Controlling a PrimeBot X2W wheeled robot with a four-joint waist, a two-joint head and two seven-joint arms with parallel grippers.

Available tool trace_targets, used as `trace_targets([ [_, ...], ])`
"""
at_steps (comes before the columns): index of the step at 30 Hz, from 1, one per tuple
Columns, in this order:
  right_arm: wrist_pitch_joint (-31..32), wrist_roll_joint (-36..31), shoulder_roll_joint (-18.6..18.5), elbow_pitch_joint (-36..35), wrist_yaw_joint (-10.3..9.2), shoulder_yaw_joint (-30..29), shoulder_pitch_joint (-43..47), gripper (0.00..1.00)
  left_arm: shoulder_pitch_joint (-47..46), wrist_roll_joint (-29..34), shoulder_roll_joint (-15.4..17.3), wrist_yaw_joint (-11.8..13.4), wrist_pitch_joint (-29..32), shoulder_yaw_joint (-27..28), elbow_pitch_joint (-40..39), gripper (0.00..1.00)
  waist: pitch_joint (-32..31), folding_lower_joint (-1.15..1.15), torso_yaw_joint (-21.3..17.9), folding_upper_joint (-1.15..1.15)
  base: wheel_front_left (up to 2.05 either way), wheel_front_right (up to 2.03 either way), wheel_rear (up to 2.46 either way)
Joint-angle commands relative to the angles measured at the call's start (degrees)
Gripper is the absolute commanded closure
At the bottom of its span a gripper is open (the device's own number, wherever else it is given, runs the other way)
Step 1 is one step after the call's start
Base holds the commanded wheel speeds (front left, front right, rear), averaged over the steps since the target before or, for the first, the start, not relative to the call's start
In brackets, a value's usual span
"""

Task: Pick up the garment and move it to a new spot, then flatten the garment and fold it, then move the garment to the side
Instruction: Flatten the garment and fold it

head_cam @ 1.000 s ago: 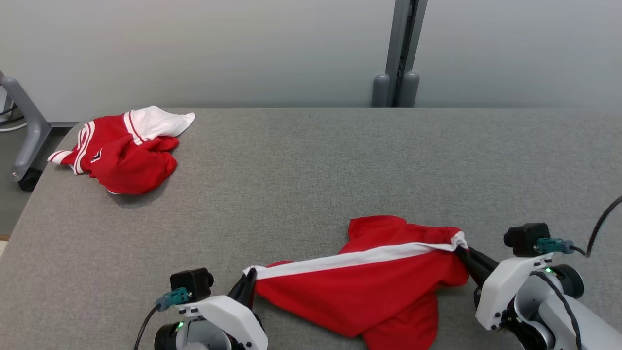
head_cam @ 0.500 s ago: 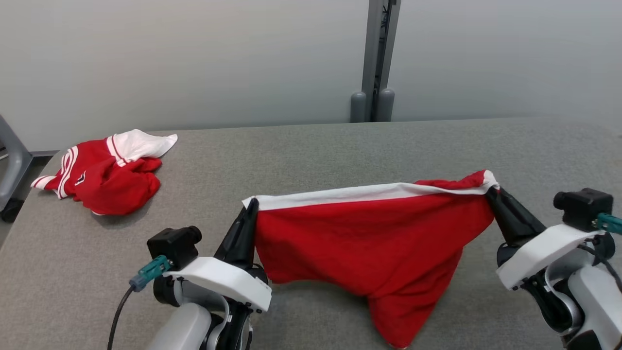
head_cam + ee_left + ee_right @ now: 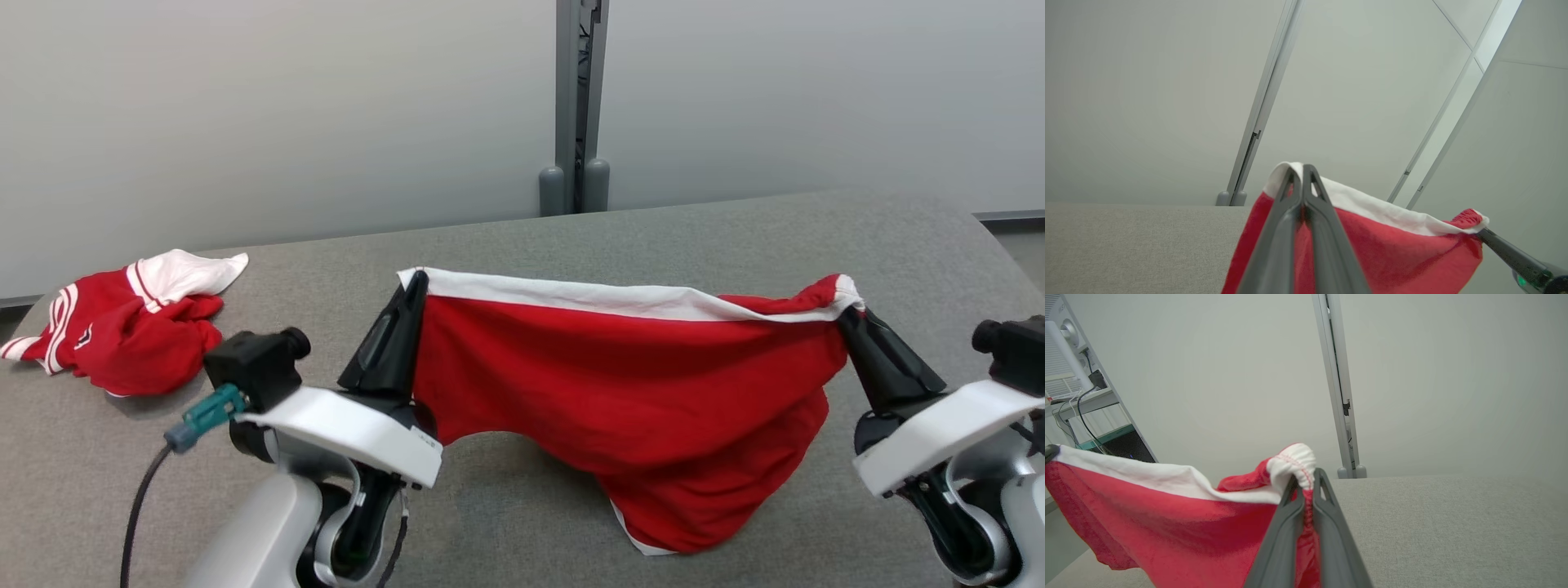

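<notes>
The garment [image 3: 620,384] is red with a white band along its top edge. It hangs stretched between my two grippers above the grey table [image 3: 506,245], its lowest fold near or on the surface. My left gripper [image 3: 415,282] is shut on the garment's left white corner [image 3: 1286,171]. On the opposite end, my right gripper [image 3: 849,314] is shut on the bunched right corner [image 3: 1294,461]. In the left wrist view the garment [image 3: 1392,249] runs right to the other gripper's dark finger [image 3: 1506,253]. The right wrist view shows the garment [image 3: 1167,522] spreading left.
A second red and white garment [image 3: 122,331] lies crumpled at the table's far left. A grey post [image 3: 575,98] stands against the pale wall behind the table. The table's right end curves away at the far right [image 3: 980,237].
Both grippers have lifted the garment off the table and stretched it into a hanging sheet, carrying it farther from the front edge. The head camera has tilted up and shifted.
</notes>
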Motion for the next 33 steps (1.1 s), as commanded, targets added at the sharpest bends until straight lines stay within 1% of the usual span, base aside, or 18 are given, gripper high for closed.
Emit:
trace_targets([
  [1, 1.0, -0.5, 0.7, -0.1, 0.01, -0.5, -0.4, 1.0, -1.9, 0.0, 0.5, 0.1, 0.6, 0.4, 0.5, 1.0, 0.4, 0.0, -0.4, 0.0, 0.0, 0.0, 0.0],
  [5, 3.2, -3.5, 4.2, 3.2, 0.01, -0.5, -6.1, 1.0, -8.1, 0.1, 1.4, -1.3, 3.1, 0.7, 5.5, 1.0, 2.0, 0.0, -1.6, 0.0, 0.0, 0.0, 0.0],
  [6, 3.1, -3.8, 5.6, 5.0, 0.01, -0.4, -8.3, 1.0, -10.3, 0.2, 1.5, -1.6, 3.6, 1.0, 7.3, 1.0, 2.5, 0.0, -2.0, 0.0, 0.0, 0.0, 0.0],
  [8, 2.2, -5.9, 6.9, 8.7, 0.01, 0.0, -13.7, 1.0, -15.5, 0.6, 1.8, -2.3, 4.5, 1.7, 11.1, 1.0, 3.9, 0.0, -2.5, 0.0, 0.0, 0.0, 0.0],
  [10, 0.4, -6.9, 9.3, 12.6, 0.01, 0.0, -20.1, 1.0, -21.8, 1.2, 2.1, -3.1, 5.1, 2.2, 14.6, 1.0, 6.2, 0.0, -2.9, 0.0, 0.0, 0.0, 0.0],
  [13, -3.8, -8.5, 11.7, 19.1, 0.01, -1.0, -30.6, 1.0, -32.0, 3.0, 2.8, -4.4, 5.0, 2.9, 20.3, 1.0, 10.1, 0.0, -3.1, 0.0, 0.0, 0.0, 0.0],
  [16, -9.4, -11.6, 13.3, 26.1, 0.01, -2.0, -41.6, 1.0, -42.8, 5.7, 3.5, -5.4, 3.3, 3.5, 25.5, 1.0, 14.0, 0.0, -3.2, 0.0, 0.0, 0.0, 0.0],
  [20, -16.9, -15.4, 14.0, 35.0, 0.0, -5.6, -54.4, 1.0, -55.3, 9.0, 3.3, -7.2, -1.3, 3.5, 30.9, 1.0, 18.9, 0.0, -2.7, 0.0, 0.0, 0.0, 0.0],
  [23, -19.1, -17.5, 14.3, 40.2, 0.0, -9.3, -60.9, 1.0, -61.7, 11.3, 2.7, -9.2, -4.8, 2.3, 34.2, 1.0, 22.5, 0.0, -1.7, 0.0, 0.0, 0.0, 0.0],
  [25, -19.4, -17.8, 14.4, 42.3, 0.0, -10.0, -63.3, 1.0, -64.2, 12.5, 2.2, -10.3, -6.5, 1.9, 36.2, 1.0, 24.8, 0.0, -1.0, 0.0, 0.0, 0.0, 0.0],
  [27, -19.5, -17.8, 14.2, 42.5, 0.0, -10.6, -63.6, 1.0, -64.7, 12.5, 1.0, -11.2, -7.5, 2.2, 37.8, 1.0, 26.9, 0.0, -0.3, 0.0, 0.0, 0.0, 0.0],
  [28, -19.4, -17.3, 14.2, 42.9, 0.0, -10.7, -61.2, 1.0, -62.9, 12.1, -0.3, -12.1, -8.0, 2.3, 39.1, 1.0, 28.5, 0.0, 0.4, 0.0, 0.0, 0.0, 0.0],
  [30, -19.5, -17.4, 14.3, 43.1, 0.0, -10.4, -58.7, 1.0, -60.7, 11.8, -1.3, -12.9, -8.2, 2.3, 40.0, 1.0, 29.8, 0.0, 0.9, 0.0, 0.0, 0.0, 0.0],
  [33, -19.5, -16.8, 14.2, 42.2, 0.0, -9.4, -54.7, 1.0, -57.3, 11.3, -2.1, -13.7, -8.3, 4.0, 38.9, 1.0, 30.8, 0.0, 1.2, 0.0, 0.0, 0.0, 0.0],
])
